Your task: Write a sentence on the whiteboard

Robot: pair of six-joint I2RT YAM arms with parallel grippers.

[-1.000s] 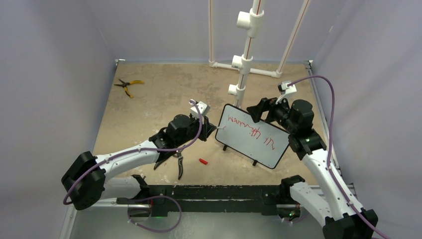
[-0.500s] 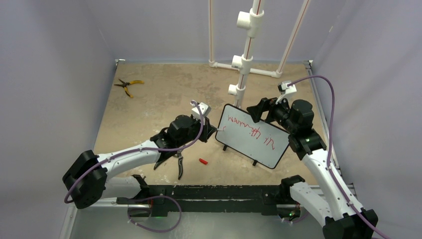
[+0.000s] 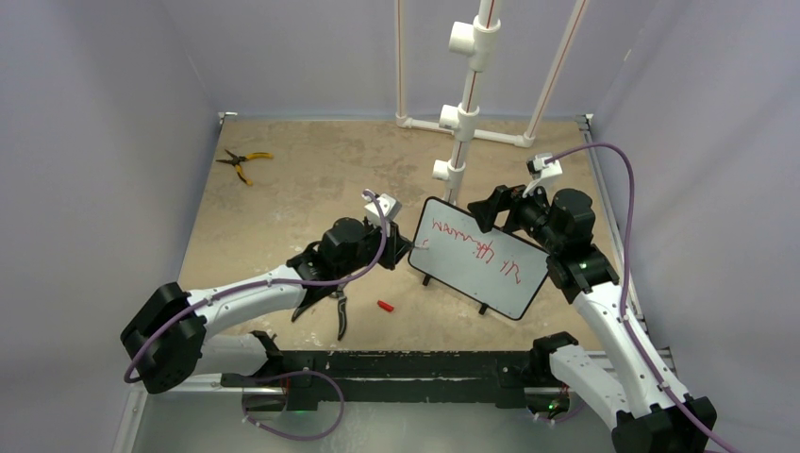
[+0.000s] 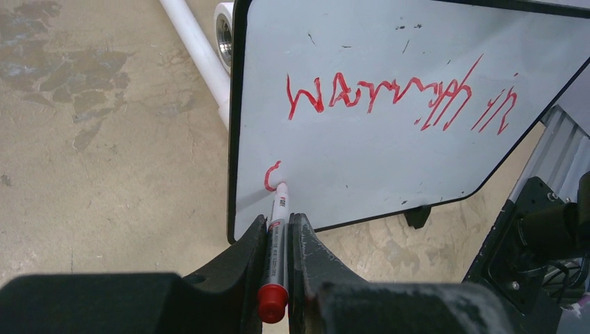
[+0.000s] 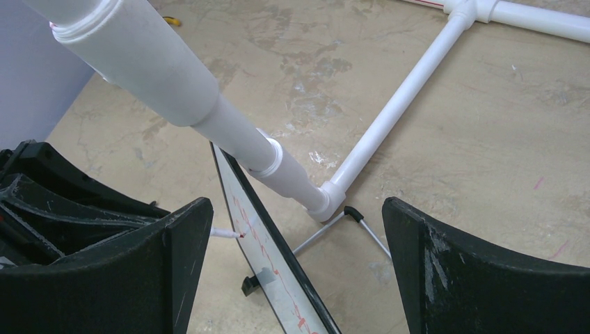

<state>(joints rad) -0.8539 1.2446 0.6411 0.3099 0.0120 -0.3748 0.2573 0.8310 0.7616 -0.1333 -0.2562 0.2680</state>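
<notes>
The whiteboard (image 3: pixel 491 274) stands tilted on small black feet between my arms. The red sentence (image 3: pixel 472 247) runs across its upper face; in the left wrist view the sentence (image 4: pixel 396 94) is one scrawled line, with a small red curve below its start. My left gripper (image 3: pixel 401 247) is shut on a white red-ended marker (image 4: pixel 277 236), whose tip touches the board (image 4: pixel 389 160) at that curve. My right gripper (image 3: pixel 491 208) is open, its jaws wide apart on either side of the board's top edge (image 5: pixel 278 271).
A white PVC pipe frame (image 3: pixel 462 123) stands right behind the board. Yellow pliers (image 3: pixel 243 162) lie far left. A red marker cap (image 3: pixel 384 306) and a black-handled tool (image 3: pixel 340 311) lie near the front. A wire stand leg (image 5: pixel 362 223) props the board.
My left gripper has shifted slightly while the marker tip stays on the board's lower left, where the small red curve stands. The right arm and the board have not moved.
</notes>
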